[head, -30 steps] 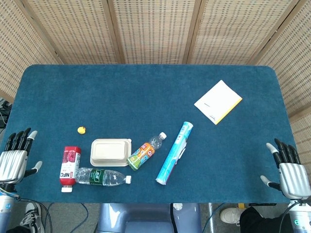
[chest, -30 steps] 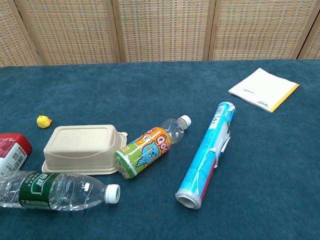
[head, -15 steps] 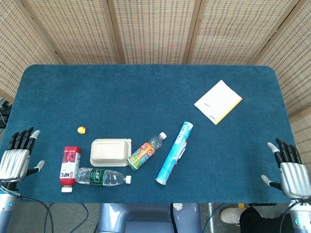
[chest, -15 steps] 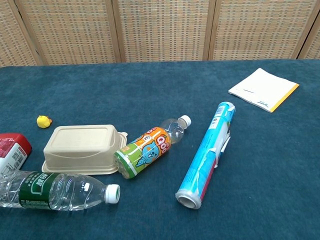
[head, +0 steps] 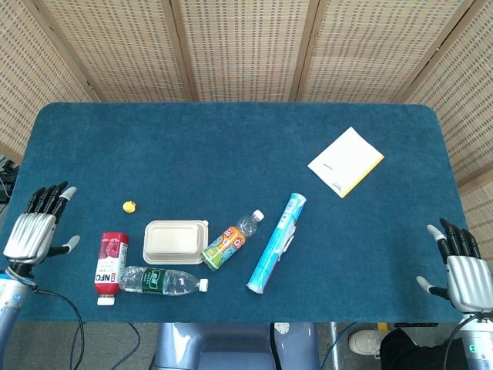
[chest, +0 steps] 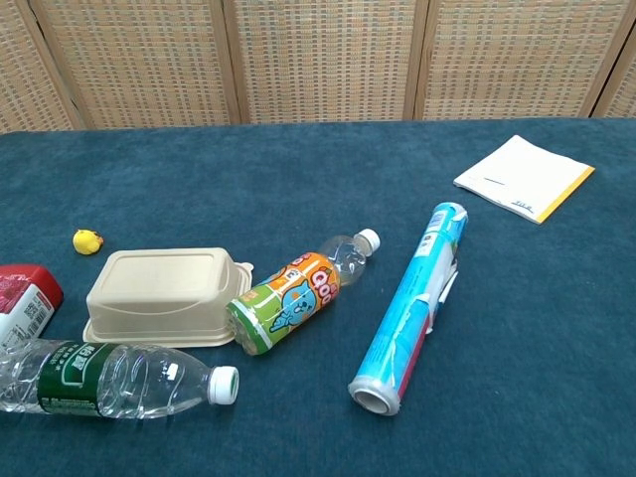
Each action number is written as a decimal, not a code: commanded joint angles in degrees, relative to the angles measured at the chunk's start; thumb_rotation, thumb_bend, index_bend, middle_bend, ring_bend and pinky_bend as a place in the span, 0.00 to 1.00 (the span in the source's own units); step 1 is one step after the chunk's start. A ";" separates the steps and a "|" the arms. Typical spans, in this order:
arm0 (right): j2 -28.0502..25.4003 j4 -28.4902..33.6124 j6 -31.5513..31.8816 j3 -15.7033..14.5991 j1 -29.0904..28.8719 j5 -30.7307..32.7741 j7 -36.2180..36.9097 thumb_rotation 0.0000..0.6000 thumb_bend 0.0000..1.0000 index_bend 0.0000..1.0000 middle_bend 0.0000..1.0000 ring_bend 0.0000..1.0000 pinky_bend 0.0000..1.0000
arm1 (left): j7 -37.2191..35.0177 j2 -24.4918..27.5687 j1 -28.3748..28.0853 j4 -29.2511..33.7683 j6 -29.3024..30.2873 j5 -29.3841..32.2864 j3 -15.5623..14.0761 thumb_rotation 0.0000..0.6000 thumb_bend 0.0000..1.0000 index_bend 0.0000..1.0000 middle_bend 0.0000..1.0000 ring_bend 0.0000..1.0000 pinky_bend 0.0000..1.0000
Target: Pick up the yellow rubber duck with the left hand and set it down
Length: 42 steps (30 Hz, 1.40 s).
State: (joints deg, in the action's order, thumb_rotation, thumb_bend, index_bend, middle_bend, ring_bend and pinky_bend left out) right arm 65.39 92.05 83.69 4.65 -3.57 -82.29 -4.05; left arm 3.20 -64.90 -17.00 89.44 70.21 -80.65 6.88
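The small yellow rubber duck (head: 129,206) (chest: 87,240) sits on the blue table, just beyond the red bottle and left of the beige box. My left hand (head: 36,228) hovers at the table's left edge, well to the left of the duck, its fingers spread and holding nothing. At the front right corner my right hand (head: 461,266) also has its fingers apart and holds nothing. Neither hand shows in the chest view.
Near the duck lie a red juice bottle (head: 111,263), a beige lunch box (head: 175,241), a clear water bottle (head: 162,280), an orange drink bottle (head: 229,242) and a blue foil roll (head: 277,243). A white and yellow notepad (head: 346,162) lies at the far right.
My left hand has risen and moved forward along the left edge, slightly toward the duck. The right hand has dropped a little. The objects have not moved.
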 commanded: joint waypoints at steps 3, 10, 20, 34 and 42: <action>0.36 -0.39 -0.52 0.14 -0.24 0.56 -0.42 1.00 0.00 0.11 0.00 0.00 0.00 | -2.62 0.11 -5.01 -4.52 -6.68 0.82 1.33 1.00 0.27 0.11 0.00 0.00 0.00; 1.13 -1.12 -1.25 0.32 -0.64 1.33 -1.35 1.00 0.00 0.11 0.00 0.00 0.00 | -4.54 -1.79 -10.71 -9.78 -15.18 3.82 2.78 1.00 0.28 0.24 0.00 0.00 0.00; 1.71 -1.71 -1.48 0.41 -0.78 1.88 -2.04 1.00 0.00 0.10 0.00 0.00 0.00 | -1.97 -6.87 -16.62 -18.68 -23.44 7.42 2.79 1.00 0.28 0.28 0.00 0.00 0.00; 2.28 -2.06 -1.72 0.63 -0.91 2.78 -3.04 1.00 0.00 0.10 0.00 0.00 0.00 | -1.29 -15.14 -20.92 -29.18 -28.17 6.78 0.32 1.00 0.28 0.27 0.00 0.00 0.00; 2.24 -2.13 -1.90 0.68 -0.92 3.08 -2.83 1.00 0.00 0.11 0.00 0.00 0.00 | -1.73 -18.20 -21.96 -32.27 -28.93 6.06 -0.81 1.00 0.28 0.29 0.00 0.00 0.00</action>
State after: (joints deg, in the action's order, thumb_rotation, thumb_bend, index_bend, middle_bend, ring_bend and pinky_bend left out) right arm 67.65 89.94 81.88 5.34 -4.50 -79.27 -6.92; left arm 1.51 -82.68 -38.86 57.44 41.30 -74.53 6.21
